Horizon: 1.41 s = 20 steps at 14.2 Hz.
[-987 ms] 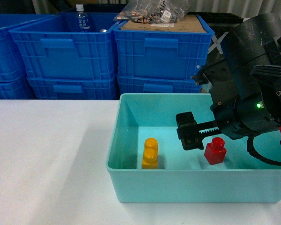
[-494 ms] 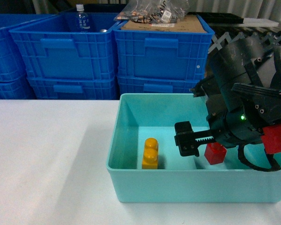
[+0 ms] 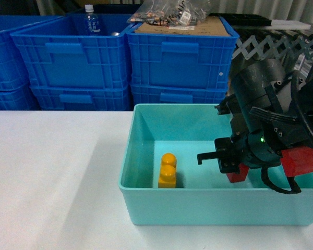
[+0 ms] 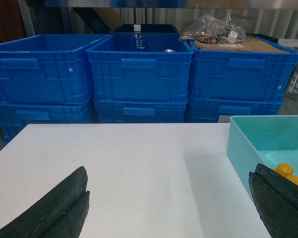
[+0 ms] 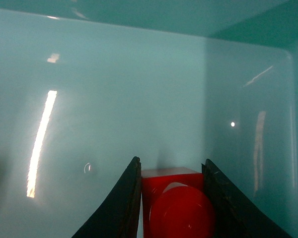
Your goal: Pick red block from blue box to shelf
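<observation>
Inside the blue box (image 3: 146, 156), the right gripper (image 5: 171, 198) had its two dark fingers (image 5: 121, 203) flanking the red block (image 5: 175, 203), each pressed against a side face, so it was clamped on the block. The block sat on the box floor toward the right end, near the front wall, largely hidden in the head view by the arm. In the wrist view its round stud faced the camera; being cube-shaped, it showed no clear long axis. A yellow-orange two-stud brick (image 3: 167, 170) lay flat well to its left, long axis running front to back. The left gripper (image 4: 169, 208) hung over the white bench (image 3: 52, 172) left of the box, fingers spread wide apart. Dark blue crates (image 3: 73, 57) were stacked beyond the bench.
</observation>
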Motion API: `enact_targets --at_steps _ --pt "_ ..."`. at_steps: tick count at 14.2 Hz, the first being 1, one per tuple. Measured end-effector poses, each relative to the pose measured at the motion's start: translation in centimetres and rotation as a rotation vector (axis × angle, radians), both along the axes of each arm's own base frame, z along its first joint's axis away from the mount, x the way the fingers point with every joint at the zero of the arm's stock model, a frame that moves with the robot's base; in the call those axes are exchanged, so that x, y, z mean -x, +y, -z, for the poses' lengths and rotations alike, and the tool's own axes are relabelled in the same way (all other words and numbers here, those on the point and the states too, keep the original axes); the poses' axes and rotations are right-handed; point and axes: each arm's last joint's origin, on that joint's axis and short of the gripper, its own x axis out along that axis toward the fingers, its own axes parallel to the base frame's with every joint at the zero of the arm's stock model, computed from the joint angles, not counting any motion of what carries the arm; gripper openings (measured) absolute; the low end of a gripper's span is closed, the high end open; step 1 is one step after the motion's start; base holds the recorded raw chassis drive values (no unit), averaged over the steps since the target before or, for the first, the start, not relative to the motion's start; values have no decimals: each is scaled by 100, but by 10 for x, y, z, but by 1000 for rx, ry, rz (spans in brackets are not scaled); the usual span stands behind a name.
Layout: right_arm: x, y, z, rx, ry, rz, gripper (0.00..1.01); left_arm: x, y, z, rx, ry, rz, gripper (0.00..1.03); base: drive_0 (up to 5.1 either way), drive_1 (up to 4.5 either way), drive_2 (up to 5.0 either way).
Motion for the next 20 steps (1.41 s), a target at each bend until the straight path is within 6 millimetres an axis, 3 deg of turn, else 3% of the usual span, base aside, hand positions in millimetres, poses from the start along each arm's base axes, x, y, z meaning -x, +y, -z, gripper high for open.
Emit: enact_targets --at_steps 2,5,8,9,11,12,13,14,20 --pt "14 -4 -20 -29 -57 -4 28 0 0 0 0 0 0 98 0 0 0" --pt "49 -15 -87 -89 -317 -13 28 0 0 0 0 0 0 98 0 0 0" --pt "129 -43 -127 -14 -535 -2 28 0 0 0 0 0 0 98 0 0 0" --pt "167 -51 -125 31 -536 -9 28 0 0 0 0 0 0 98 0 0 0" --pt "236 -51 -100 65 -497 -60 28 0 0 0 0 0 0 98 0 0 0" --pt "245 -55 -109 -53 -709 0 28 0 0 0 0 0 1 98 0 0 0" --pt "260 -85 -100 -114 -844 38 28 0 0 0 0 0 0 98 0 0 0" --pt "268 -102 -90 -116 -854 36 28 0 0 0 0 0 0 98 0 0 0" --pt "275 -112 -91 -118 -856 27 28 0 0 0 0 1 0 98 0 0 0"
